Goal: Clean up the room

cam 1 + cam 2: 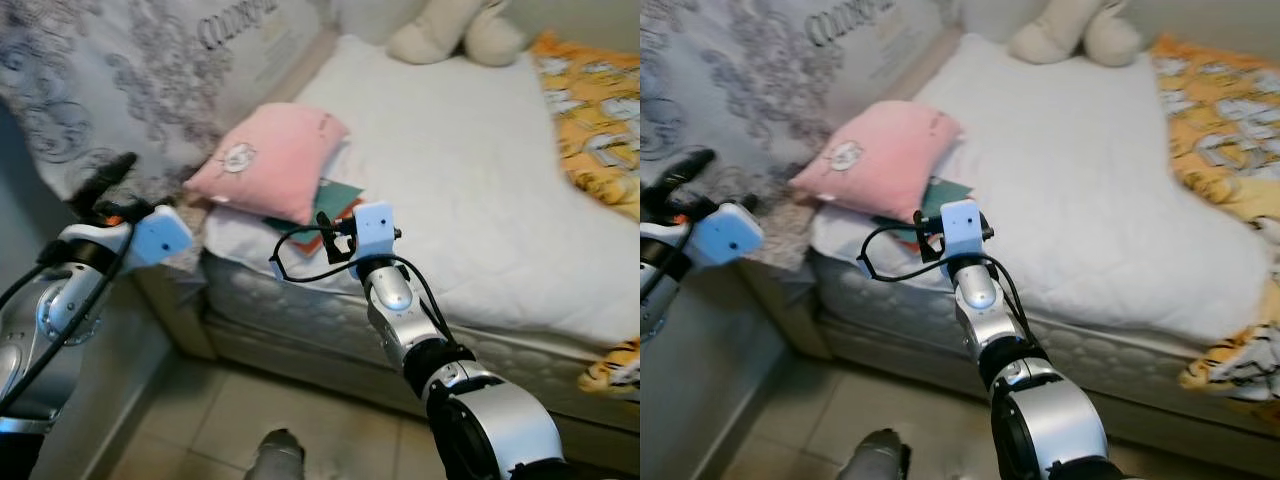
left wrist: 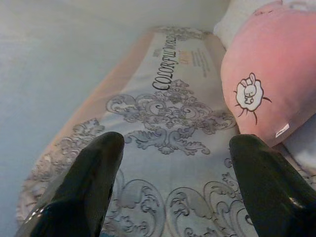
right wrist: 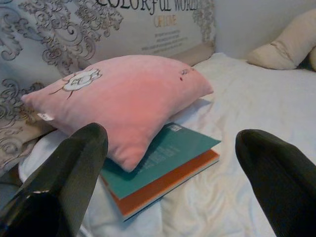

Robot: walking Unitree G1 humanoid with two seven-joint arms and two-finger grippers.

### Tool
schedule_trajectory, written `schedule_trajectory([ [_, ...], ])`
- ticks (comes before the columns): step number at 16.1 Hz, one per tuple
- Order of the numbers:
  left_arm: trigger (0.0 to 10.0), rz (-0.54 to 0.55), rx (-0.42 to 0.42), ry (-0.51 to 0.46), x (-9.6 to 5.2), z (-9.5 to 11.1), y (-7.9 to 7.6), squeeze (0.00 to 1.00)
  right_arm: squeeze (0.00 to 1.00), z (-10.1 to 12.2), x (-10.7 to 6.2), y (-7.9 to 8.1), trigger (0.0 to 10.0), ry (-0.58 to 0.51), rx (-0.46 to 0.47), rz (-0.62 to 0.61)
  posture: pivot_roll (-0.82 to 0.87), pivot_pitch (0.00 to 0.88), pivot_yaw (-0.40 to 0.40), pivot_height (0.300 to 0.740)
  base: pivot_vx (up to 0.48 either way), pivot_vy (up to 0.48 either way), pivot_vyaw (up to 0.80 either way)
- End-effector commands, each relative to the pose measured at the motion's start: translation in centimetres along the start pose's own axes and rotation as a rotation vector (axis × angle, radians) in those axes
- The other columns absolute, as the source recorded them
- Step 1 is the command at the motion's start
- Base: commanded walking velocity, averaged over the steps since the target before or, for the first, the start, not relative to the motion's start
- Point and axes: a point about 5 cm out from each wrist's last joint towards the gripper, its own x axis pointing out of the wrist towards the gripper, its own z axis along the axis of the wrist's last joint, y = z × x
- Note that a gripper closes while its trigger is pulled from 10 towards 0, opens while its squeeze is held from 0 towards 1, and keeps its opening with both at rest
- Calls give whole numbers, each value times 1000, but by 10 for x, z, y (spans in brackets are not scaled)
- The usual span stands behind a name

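A pink pillow [image 1: 270,160] with a small bunny emblem lies at the near corner of the white bed [image 1: 470,170]. It rests partly on a teal book [image 3: 170,150] stacked on an orange book [image 3: 168,183]. My right gripper [image 3: 170,133] is open, held just short of the bed's edge with its fingers pointing at the books and pillow and touching neither. My left gripper [image 1: 105,180] is open with nothing between its fingers. It is raised at the left beside the grey ornate-patterned headboard [image 1: 130,80], with the pillow [image 2: 269,74] off to its side.
A cream plush toy [image 1: 455,30] sits at the far end of the bed. An orange cartoon-print blanket [image 1: 600,120] covers the right side. A striped orange thing [image 1: 615,370] hangs at the mattress's near right edge. Beige tiled floor [image 1: 250,400] lies below, with a grey wall at the left.
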Motion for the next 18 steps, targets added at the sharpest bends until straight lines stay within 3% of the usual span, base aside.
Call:
schedule_trajectory([
  [1, 10000, 44, 34, 18, 0, 0, 2, 0, 0, 14, 8, 32, 10000, -14, 34, 86, 457, 66, -42, 716, 0, 0, 0],
  [3, 10000, 70, 33, 42, -4, 1, -4, 0, 0, 14, 8, 37, 10000, -9, 21, 118, 467, 80, -112, 716, 0, 0, 0],
  [5, 10000, 88, -41, 78, -7, -1, -16, 0, 0, 13, 7, 39, 10000, -14, 1, 141, 463, 79, -136, 716, 0, 0, 0],
  [7, 10000, 164, -495, 241, -13, -21, -44, 0, 0, 14, 7, 34, 10000, -24, -14, 145, 430, 69, -164, 716, 0, 0, -634],
  [8, 10000, 183, -604, 270, -15, -24, -50, 0, 0, 14, 7, 32, 10000, -30, -15, 143, 416, 69, -169, 716, 0, 0, -800],
  [9, 10000, 200, -671, 282, -14, -23, -55, 0, 0, 15, 7, 28, 10000, -37, -21, 140, 407, 65, -169, 716, 0, 0, -800],
  [12, 10000, 174, -757, 280, -6, -15, -69, 0, 0, 10, 4, 18, 10000, -36, -44, 119, 372, 50, -174, 716, 0, 0, -785],
  [16, 10000, 206, -1020, 420, -5, -33, -95, 0, 0, 3, -1, 10, 10000, -34, -78, 139, 312, 44, -195, 716, 0, 0, -197],
  [18, 10000, 206, -1126, 460, -7, -35, -105, 0, 0, -3, -3, 5, 10000, 2, -53, 132, 296, 47, -205, 716, 0, 0, -772],
])
